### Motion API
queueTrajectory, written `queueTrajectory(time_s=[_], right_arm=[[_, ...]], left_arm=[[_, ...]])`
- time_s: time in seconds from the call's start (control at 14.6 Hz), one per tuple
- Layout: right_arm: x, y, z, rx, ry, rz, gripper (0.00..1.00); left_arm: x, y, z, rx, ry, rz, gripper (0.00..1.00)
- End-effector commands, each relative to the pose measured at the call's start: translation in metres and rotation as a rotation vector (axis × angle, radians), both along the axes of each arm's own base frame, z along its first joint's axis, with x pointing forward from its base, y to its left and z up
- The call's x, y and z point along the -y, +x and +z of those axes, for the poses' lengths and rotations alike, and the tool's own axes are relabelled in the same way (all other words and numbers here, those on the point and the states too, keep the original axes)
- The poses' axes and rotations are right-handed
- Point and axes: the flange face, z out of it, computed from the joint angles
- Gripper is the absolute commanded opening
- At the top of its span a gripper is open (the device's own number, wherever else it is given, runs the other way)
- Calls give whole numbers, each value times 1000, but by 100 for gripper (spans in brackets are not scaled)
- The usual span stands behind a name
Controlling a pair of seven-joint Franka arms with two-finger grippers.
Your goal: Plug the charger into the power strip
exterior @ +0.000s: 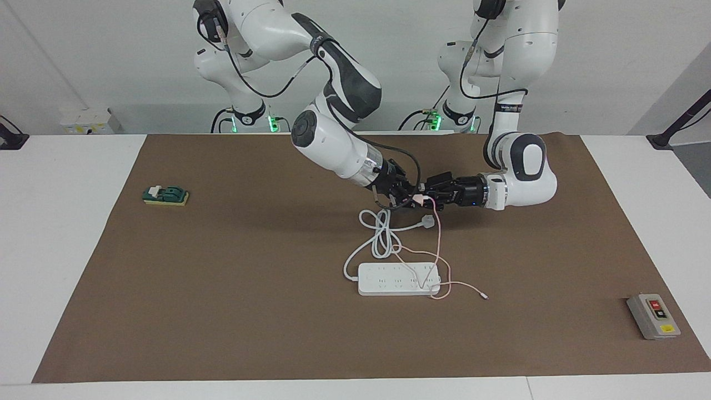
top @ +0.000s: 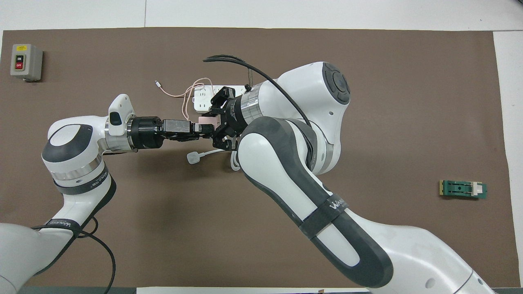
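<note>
We hold the charger [exterior: 420,197] aloft between left gripper [exterior: 430,198] and right gripper [exterior: 410,198], though which one clamps it we cannot tell, its cable trailing to the power strip [exterior: 398,279], lying lengthwise across the tabletop, farther from us.

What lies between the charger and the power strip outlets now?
The charger hangs between the left hand and right hand. Its own pink cable drapes across the power strip, covering some outlets.
</note>
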Motion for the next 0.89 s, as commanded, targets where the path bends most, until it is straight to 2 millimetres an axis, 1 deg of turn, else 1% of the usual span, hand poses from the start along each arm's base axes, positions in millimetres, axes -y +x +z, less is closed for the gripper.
queueTrajectory(time_s=[0.0, 0.14, 0.21, 0.27, 0.41, 0.48, 0.55, 0.62, 0.69, 0.82], right_arm=[[0, 6, 3, -6, 19, -20, 0], [2, 7, 3, -11, 21, -27, 0], [1, 7, 3, -26, 22, -47, 94], [2, 8, 2, -37, 19, -63, 100], [4, 9, 2, -40, 18, -67, 100], [5, 10, 2, -38, 18, -69, 100], [6, 11, 3, -36, 19, -72, 100], [9, 13, 3, -39, 17, -74, 100], [17, 19, 8, -38, 23, -84, 100], [48, 38, 26, -34, 40, -108, 100]], left_arm=[[-8, -7, 5, -20, -10, -10, 0], [-8, -6, 6, -19, -10, -10, 0], [-8, -5, 7, -16, -10, -9, 0], [-10, -2, 10, -7, -10, -6, 0], [-11, 2, 18, -20, -4, -12, 0], [-17, 7, 25, -28, 17, -28, 0], [-34, 15, 34, -16, 55, -29, 0], [-46, 21, 41, 12, 106, -47, 0], [-60, 28, 49, 37, 167, -60, 0], [-83, 44, 72, 66, 296, -82, 0]])
